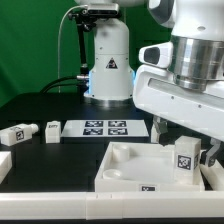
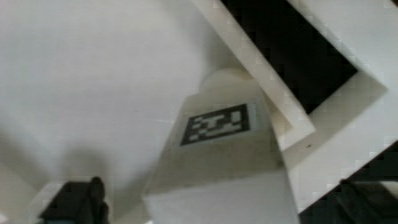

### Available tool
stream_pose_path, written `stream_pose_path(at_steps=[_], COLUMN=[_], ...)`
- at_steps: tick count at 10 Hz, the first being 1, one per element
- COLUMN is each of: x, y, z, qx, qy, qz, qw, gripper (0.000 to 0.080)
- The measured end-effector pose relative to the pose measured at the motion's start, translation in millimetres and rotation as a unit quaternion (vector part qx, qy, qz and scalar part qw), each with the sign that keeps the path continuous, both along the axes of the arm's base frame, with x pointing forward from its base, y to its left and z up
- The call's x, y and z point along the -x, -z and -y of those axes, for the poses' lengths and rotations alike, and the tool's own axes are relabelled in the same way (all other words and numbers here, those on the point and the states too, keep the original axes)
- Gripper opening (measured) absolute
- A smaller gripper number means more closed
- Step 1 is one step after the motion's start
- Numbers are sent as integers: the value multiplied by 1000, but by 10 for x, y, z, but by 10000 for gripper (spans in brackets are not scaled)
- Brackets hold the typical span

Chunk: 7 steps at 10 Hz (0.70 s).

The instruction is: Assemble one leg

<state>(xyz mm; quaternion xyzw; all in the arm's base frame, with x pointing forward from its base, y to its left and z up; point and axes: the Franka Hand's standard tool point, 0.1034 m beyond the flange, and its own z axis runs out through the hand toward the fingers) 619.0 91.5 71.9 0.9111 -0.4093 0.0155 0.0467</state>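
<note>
With the jaws spread wide, the upright leg [image 1: 185, 157] (tag facing out) could topple off the tray-like piece [image 1: 125, 170] if nudged.

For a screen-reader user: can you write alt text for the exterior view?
A white robot gripper hangs open around an upright white leg standing in a corner of a large white tray-like piece. Three loose legs and the marker board lie on the black table.
</note>
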Motion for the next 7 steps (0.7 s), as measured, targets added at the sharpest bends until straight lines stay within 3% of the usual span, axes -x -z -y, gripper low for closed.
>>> stream_pose_path(at_steps=[7], x=[0], y=[1], z=[0], qx=[0], qy=[0], qz=[0], qw=[1000], gripper=[649])
